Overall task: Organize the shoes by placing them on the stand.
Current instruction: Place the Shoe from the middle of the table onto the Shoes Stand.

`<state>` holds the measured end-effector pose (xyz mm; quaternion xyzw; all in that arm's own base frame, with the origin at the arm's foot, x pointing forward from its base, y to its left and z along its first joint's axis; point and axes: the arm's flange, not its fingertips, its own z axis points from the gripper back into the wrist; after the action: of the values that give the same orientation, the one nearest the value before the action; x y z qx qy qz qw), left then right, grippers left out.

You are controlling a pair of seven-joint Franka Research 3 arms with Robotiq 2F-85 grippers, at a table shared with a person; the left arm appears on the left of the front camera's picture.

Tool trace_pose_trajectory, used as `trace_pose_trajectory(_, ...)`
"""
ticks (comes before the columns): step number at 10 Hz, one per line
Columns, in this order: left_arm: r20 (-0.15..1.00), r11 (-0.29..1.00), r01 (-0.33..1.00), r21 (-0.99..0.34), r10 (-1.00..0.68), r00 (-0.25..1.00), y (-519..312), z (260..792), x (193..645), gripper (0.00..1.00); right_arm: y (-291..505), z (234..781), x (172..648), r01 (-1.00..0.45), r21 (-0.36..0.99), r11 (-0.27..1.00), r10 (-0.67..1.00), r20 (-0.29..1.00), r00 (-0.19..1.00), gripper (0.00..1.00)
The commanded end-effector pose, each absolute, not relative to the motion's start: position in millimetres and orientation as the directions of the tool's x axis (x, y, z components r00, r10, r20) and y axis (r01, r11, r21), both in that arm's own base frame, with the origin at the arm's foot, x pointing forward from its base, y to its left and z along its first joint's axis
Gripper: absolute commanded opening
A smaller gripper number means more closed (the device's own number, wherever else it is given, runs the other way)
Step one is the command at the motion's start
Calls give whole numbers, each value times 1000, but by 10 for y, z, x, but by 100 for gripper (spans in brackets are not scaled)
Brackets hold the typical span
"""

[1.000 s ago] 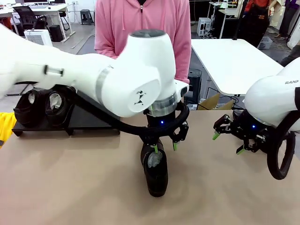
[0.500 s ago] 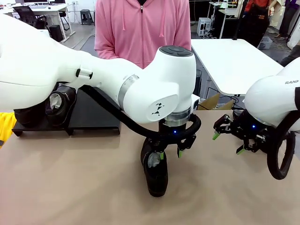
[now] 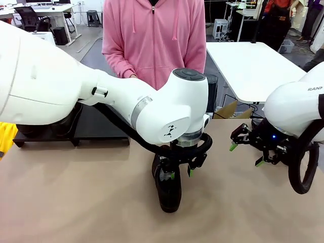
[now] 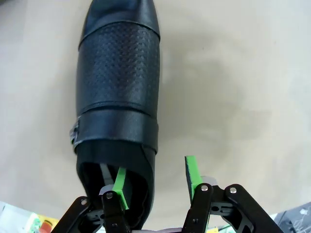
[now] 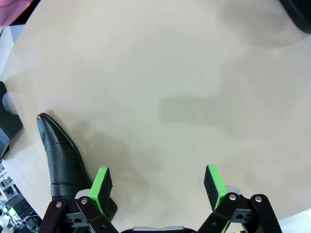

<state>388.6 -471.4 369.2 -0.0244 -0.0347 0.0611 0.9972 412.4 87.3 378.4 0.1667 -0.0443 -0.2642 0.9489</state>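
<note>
The left jaws have come down over the shoe (image 3: 169,195) lying on the worktop (image 3: 76,202), half open with one finger (image 4: 119,182) inside its mouth and nothing clamped yet, so closing and lifting toward the stand (image 3: 101,132) looks next, while the right jaws hang wide open, empty.

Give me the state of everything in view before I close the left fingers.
Shoe: upright on its sole on the table, not lifted.
Left fingers: open, one inside the shoe's opening, one outside its wall.
Right fingers: open, empty, apart from the shoe.
Stand: flat on the table, partly hidden by the left arm; two shoes on it.
</note>
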Motion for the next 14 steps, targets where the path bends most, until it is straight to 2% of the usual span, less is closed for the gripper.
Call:
trace_pose_trajectory(1, 84, 993, -106, -59, 111, 990, -4641, 3596, 3883, 57, 872, 3795, 4131, 481, 338, 809, -513, 6, 858, 100)
trace_pose_trajectory(4, 55, 999, -50, -22, 51, 997, -4608, 3506, 3911, 57, 872, 3795, 4131, 481, 338, 809, -513, 6, 858, 100)
trace_pose_trajectory(5, 42, 1000, -20, -15, 20, 999, -4613, 3504, 3910, 48, 872, 3795, 4131, 481, 338, 809, -513, 6, 858, 100)
trace_pose_trajectory(7, 47, 1000, -20, -12, 20, 999, -4617, 3503, 3917, 12, 872, 3795, 4131, 481, 338, 809, -513, 6, 858, 100)
trace_pose_trajectory(8, 43, 1000, -22, -10, 23, 999, -4620, 3491, 3921, 0, 872, 3795, 4131, 481, 338, 809, -513, 6, 858, 100)
trace_pose_trajectory(12, 34, 1000, -22, -18, 22, 999, -4632, 3493, 3932, 0, 872, 3795, 4131, 481, 338, 809, -513, 6, 858, 100)
trace_pose_trajectory(14, 32, 1000, -8, -15, 9, 999, -4654, 3719, 3787, 0, 872, 3795, 4131, 481, 338, 809, -513, 6, 858, 100)
